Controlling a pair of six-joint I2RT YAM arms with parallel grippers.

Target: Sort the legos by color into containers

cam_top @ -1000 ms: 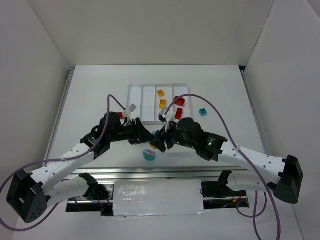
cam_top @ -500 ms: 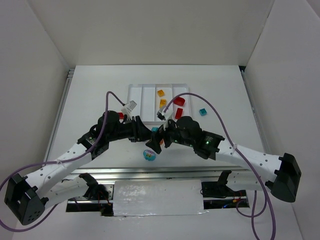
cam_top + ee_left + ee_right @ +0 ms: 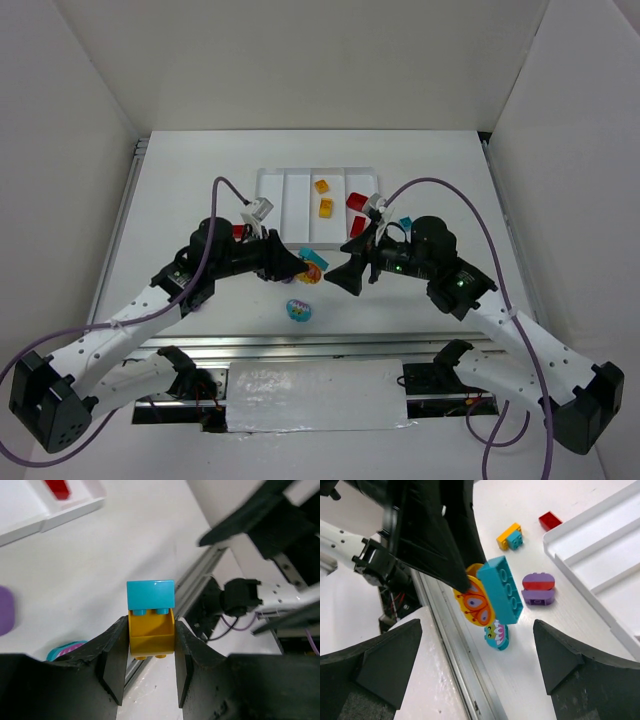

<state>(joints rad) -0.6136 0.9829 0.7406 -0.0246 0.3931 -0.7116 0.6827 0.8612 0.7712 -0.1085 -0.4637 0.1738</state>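
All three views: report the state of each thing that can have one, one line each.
Left gripper: jaws shut on the yellow brick.
Right gripper: jaws open, empty.
Yellow brick: held above the table, teal brick attached on top.
Tray: flat on the table, orange bricks in its third compartment from the left, red bricks in the fourth.
Round piece: loose on the table, unsorted.

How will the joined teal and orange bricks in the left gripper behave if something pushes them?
Likely stiff and light: small moulded plastic. Only the orange brick sits between the fingers of the left gripper, so the teal brick may snap off if bumped.
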